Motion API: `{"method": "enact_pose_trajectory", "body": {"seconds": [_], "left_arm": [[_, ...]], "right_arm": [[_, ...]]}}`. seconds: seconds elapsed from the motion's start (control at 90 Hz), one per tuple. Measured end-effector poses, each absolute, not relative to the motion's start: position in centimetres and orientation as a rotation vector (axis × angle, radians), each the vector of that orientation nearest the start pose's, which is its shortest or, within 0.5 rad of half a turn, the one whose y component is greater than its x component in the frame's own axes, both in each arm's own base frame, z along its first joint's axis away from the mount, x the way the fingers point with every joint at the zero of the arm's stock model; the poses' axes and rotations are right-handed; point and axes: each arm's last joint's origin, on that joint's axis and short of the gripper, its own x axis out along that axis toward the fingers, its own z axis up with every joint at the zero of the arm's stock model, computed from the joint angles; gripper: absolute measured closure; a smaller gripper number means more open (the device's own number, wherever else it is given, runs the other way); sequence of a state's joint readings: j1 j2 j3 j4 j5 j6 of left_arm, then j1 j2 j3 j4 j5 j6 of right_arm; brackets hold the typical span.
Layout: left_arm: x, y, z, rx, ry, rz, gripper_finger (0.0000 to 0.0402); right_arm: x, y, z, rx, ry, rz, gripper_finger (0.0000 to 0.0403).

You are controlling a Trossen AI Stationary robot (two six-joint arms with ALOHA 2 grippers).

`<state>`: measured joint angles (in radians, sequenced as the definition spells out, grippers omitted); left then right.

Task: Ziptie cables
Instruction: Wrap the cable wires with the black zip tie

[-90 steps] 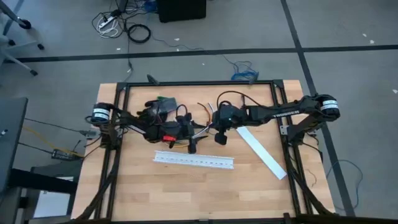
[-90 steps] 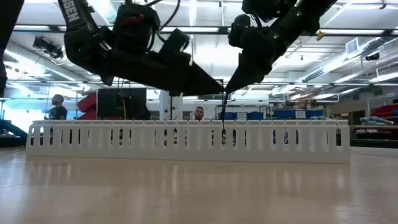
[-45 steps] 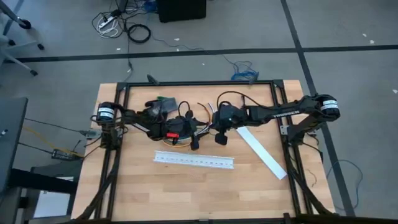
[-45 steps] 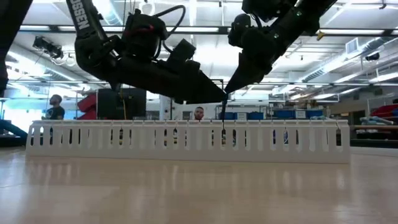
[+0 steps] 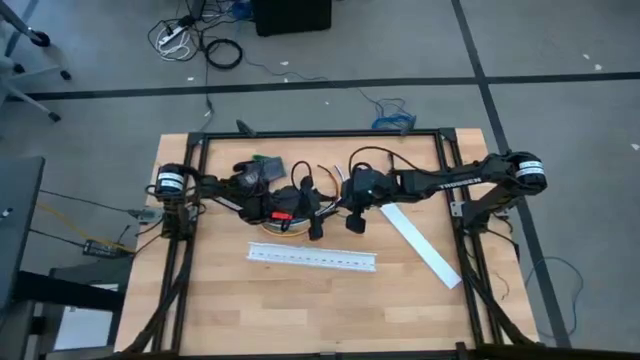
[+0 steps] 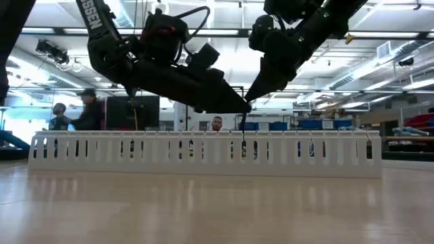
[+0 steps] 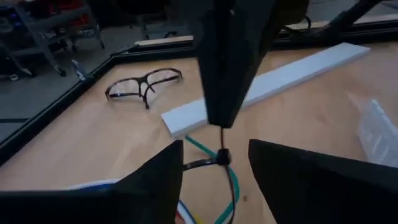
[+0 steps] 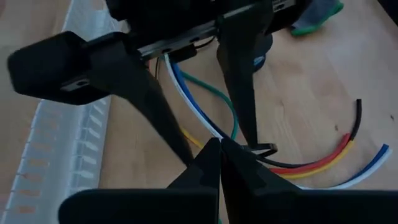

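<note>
Two grippers met nose to nose over the middle of the table, above the far side of the white slotted channel [image 5: 311, 258]. My right gripper [image 8: 219, 149] had its fingers pressed together on the ziptie [image 7: 205, 163], pinching the strap where it came up out of the loop. My left gripper [image 7: 214, 163] stood with its fingers spread, one to each side of that loop, gripping nothing.

The cables [image 8: 311, 167] lay on the wood directly under both tips: white, blue, green, yellow and red strands fanning out flat, with the strap circling them near where they bunched. From my left wrist the strap's free part ran straight up into the right fingers, while the loop lay crosswise between my own left fingers. So, as I judged it, the pull had to run upward and along the right arm, and the left, equally near, needed only to close on the loop to steady it.
</note>
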<state>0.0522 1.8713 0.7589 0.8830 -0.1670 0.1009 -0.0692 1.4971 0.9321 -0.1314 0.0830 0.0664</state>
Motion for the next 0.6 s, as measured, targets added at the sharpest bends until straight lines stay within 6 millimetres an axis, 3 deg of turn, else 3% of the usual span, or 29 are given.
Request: {"method": "enact_pose_trajectory", "body": {"seconds": [0.6], "left_arm": [[35.28,2.74,13.94,0.11,0.252,0.197,0.0301]], "right_arm": [[31.29,-2.4,22.44,0.058,0.69,-0.169,0.0403]]}}
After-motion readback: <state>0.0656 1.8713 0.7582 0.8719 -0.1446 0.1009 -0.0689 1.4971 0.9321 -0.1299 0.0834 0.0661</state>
